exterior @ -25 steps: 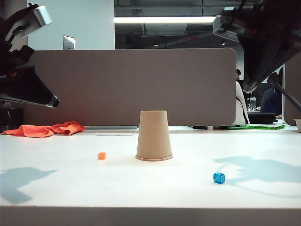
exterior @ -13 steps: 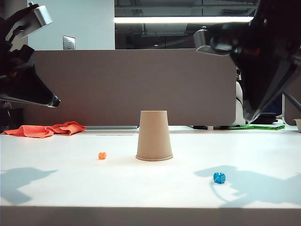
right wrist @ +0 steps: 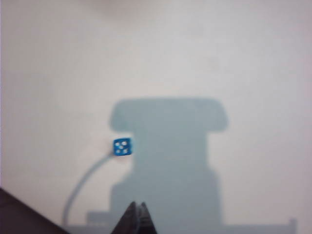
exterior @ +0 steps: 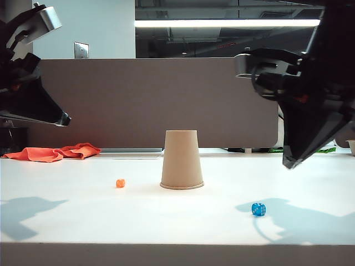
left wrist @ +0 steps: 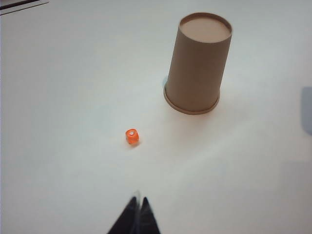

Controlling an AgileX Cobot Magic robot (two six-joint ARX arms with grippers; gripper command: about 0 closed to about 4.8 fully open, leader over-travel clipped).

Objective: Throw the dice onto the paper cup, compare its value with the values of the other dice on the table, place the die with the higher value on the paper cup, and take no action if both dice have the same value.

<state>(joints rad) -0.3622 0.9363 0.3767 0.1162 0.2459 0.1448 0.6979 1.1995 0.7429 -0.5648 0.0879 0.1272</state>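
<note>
This looks like an open-plan office used as a robot test area. A grey-brown desk divider (exterior: 158, 102) stands along the far edge of the white table (exterior: 83, 221), the kind put between desks. Above it there is an exposed dark ceiling w/ a long strip light (exterior: 222, 23). On the pale wall at left sits a metal switch plate (exterior: 81, 50). Behind the divider, at right, part of a seated person (exterior: 285, 124) shows, w/ some desk items nearby, too small to tell. An orange cloth (exterior: 52, 152) lies at the table's back edge, left side.
</note>
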